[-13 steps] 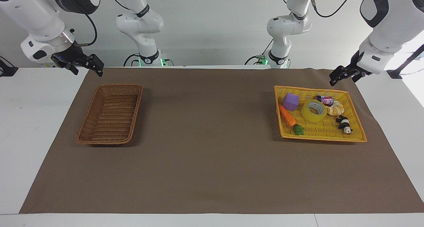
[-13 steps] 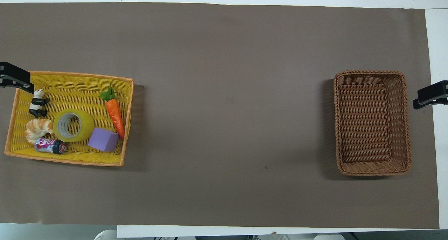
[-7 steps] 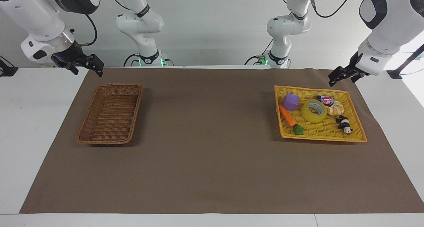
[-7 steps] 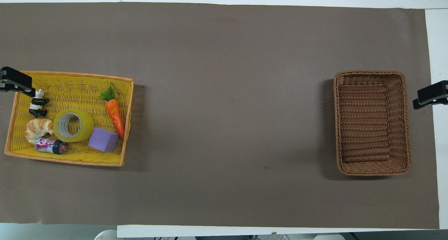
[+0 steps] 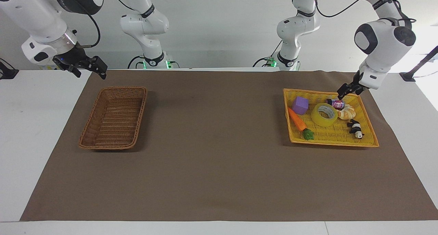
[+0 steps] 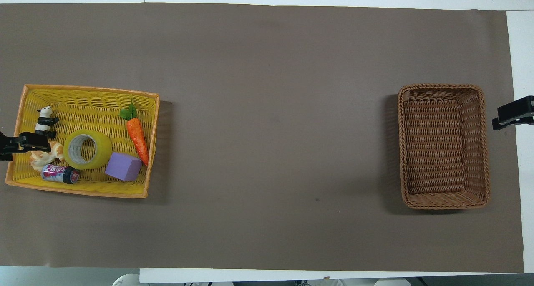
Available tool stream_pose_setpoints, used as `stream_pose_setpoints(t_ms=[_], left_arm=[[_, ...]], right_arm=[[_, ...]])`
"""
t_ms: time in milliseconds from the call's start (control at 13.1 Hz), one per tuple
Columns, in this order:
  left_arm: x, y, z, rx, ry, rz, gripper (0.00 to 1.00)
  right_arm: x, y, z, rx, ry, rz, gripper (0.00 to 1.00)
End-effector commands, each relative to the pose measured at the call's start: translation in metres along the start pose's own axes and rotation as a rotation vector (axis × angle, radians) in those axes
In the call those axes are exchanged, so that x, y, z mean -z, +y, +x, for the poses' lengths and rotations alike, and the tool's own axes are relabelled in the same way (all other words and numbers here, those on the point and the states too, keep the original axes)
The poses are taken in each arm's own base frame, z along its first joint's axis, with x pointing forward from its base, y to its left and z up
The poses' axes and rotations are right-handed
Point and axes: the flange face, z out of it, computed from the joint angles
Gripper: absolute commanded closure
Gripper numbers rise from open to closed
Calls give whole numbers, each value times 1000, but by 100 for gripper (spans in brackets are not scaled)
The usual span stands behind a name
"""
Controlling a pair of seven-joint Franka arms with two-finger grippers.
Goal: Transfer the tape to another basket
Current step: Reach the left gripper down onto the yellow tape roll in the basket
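The yellow tape (image 5: pixel 324 114) (image 6: pixel 87 149) lies flat in the middle of the yellow-orange tray (image 5: pixel 333 143) (image 6: pixel 83 192), at the left arm's end of the table. My left gripper (image 5: pixel 343 92) (image 6: pixel 37 141) hangs open and empty over the tray's edge nearest the robots. It is still well above the small can (image 5: pixel 335 103) and the croissant (image 5: pixel 347 112), beside the tape and apart from it. The brown wicker basket (image 5: pixel 121 88) (image 6: pixel 442 86) stands empty at the right arm's end. My right gripper (image 5: pixel 97 67) (image 6: pixel 507 117) waits in the air beside that basket.
The tray also holds a purple block (image 5: pixel 300 105) (image 6: pixel 123 166), a toy carrot (image 5: pixel 296 119) (image 6: pixel 137 136) and a panda figure (image 5: pixel 356 128) (image 6: pixel 45 122), all close around the tape. A brown mat (image 5: pixel 219 159) covers the table between tray and basket.
My left arm has swung in and come down from outside the tray's corner to over the can and croissant. The right arm and all objects have stayed put.
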Motion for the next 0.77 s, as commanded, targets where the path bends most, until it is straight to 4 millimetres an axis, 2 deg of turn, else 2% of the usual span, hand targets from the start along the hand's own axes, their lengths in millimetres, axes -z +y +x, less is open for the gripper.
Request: stream_pose_setpoints(t_ms=[0,383,690], left_arm=[[-29,1,-3,-3,6,-9,32],[-51,9,13,-35,53,-15,32],[-65,15,14,-123,26,-17,32]], right_arm=[[0,0,-7,19,8,7,1],[0,1,-7,18,8,7,1],[0,0,-7,19,8,7,1]])
